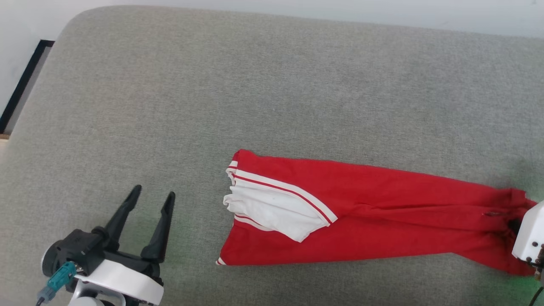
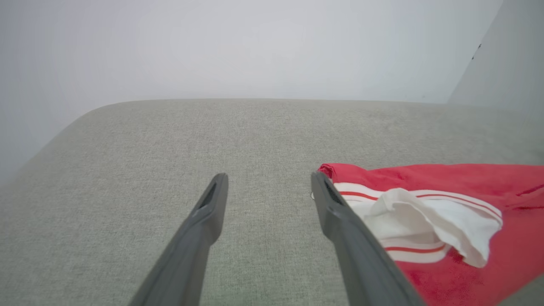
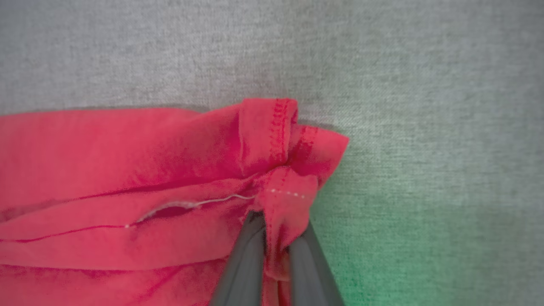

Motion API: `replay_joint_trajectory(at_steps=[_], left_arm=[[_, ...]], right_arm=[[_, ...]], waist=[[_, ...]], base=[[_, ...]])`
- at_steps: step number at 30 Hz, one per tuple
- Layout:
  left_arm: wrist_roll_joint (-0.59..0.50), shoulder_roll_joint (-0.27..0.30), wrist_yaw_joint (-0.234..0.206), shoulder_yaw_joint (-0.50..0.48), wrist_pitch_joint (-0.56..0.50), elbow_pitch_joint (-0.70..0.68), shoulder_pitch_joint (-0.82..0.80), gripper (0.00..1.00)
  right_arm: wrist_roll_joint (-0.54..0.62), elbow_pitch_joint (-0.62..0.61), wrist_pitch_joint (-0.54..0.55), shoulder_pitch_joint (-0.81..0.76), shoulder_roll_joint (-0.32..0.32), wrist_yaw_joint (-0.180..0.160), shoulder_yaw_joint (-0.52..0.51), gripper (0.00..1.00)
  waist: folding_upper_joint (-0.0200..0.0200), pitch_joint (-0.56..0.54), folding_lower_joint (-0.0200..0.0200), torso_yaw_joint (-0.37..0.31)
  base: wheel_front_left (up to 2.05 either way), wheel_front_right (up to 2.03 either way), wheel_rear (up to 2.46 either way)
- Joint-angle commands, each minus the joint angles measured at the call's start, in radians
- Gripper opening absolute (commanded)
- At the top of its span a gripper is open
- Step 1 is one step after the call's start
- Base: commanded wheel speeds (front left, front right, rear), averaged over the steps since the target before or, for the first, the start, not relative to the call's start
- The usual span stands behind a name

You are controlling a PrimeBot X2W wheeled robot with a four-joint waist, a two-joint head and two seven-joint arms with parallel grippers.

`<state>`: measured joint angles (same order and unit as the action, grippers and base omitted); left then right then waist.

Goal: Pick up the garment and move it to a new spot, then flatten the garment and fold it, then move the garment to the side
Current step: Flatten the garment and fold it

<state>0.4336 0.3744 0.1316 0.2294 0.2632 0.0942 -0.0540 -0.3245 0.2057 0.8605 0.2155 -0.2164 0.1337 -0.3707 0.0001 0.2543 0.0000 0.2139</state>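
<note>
Grey woven fabric covers the tabletop [image 1: 272, 85], which has a rounded far-left corner and stands against a pale wall [image 1: 382, 10]. A dark strip [image 1: 23, 85] runs along the floor beyond the left edge.

The garment [image 1: 382, 212], a red T-shirt, lies on the near right part of the tabletop, drawn out lengthways into a long, narrowing band. Its wider end, with the striped trim, points toward the middle of the surface. A white short sleeve [image 1: 276, 210] edged with red-and-white stripes is folded loosely on top of that end. The narrow end is gathered at the right edge of the head view.

The right tool [image 3: 276, 231] is clamped on that gathered end: its two dark fingers [image 3: 250, 255] pinch a bunched fold of the red hem [image 3: 278, 127] between them, stitching visible just above. A green tint falls on the fabric beside it.

The left tool [image 1: 154, 191] is at the near left, fingers spread apart and holding nothing, above bare tabletop. In the left wrist view its tips [image 2: 268, 176] point across the surface, the sleeve end of the garment [image 2: 510, 238] just to their right.
</note>
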Motion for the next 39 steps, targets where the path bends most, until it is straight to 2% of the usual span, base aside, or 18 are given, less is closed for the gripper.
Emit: replay_joint_trajectory(at_steps=[1, 9, 17, 21, 25, 29, 35, 36, 39], left_arm=[[-0.005, -0.001, -0.002, -0.004, 0.002, -0.005, 0.007, 1.0], [-0.011, 0.01, -0.002, -0.034, 0.002, -0.054, -0.01, 1.0], [-0.002, 0.016, -0.002, -0.041, 0.002, -0.07, -0.031, 1.0], [-0.002, 0.018, -0.002, -0.048, 0.002, -0.067, -0.032, 1.0], [-0.011, 0.013, -0.002, -0.045, 0.002, -0.06, -0.023, 1.0], [-0.017, 0.003, -0.002, -0.035, 0.002, -0.051, -0.014, 1.0], [0.0, -0.011, -0.002, -0.029, 0.002, -0.039, -0.006, 1.0], [0.0, -0.011, -0.002, -0.029, 0.002, -0.039, -0.006, 1.0], [0.006, -0.009, -0.002, -0.013, 0.002, -0.029, -0.014, 1.0]], right_arm=[[0.011, 0.025, -0.005, -0.002, 0.011, -0.006, -0.002, 0.0], [0.043, -0.046, -0.05, 0.061, -0.033, -0.006, -0.171, 0.0], [0.11, -0.105, -0.058, 0.12, -0.095, -0.005, -0.457, 0.0], [0.117, -0.14, -0.042, 0.128, -0.085, -0.004, -0.491, 0.0], [0.087, -0.185, -0.033, 0.095, -0.079, -0.004, -0.407, 0.0], [0.04, -0.266, -0.021, 0.024, -0.078, -0.004, -0.253, 0.0], [-0.042, -0.438, 0.045, -0.06, -0.038, -0.004, -0.003, 0.0], [-0.042, -0.438, 0.045, -0.06, -0.038, -0.004, -0.003, 0.0], [-0.074, -0.503, 0.079, -0.077, -0.014, -0.004, 0.116, 0.0]], waist=[[-0.0001, 0.002, 0.0, -0.006], [-0.0001, 0.025, 0.0, -0.043], [-0.0001, 0.051, 0.0, -0.064], [-0.0001, 0.046, 0.0, -0.074], [-0.0001, 0.035, 0.0, -0.081], [-0.0001, 0.017, 0.0, -0.082], [-0.0001, -0.006, 0.0, -0.077], [-0.0001, -0.006, 0.0, -0.077], [-0.0001, -0.009, 0.0, -0.072]], base=[[0.0, 0.0, 0.0], [0.0, 0.0, 0.0], [0.0, 0.0, 0.0], [0.0, 0.0, 0.0], [0.0, 0.0, 0.0], [0.0, 0.0, 0.0], [0.0, 0.0, 0.0], [0.0, 0.0, 0.0], [0.0, 0.0, 0.0]])
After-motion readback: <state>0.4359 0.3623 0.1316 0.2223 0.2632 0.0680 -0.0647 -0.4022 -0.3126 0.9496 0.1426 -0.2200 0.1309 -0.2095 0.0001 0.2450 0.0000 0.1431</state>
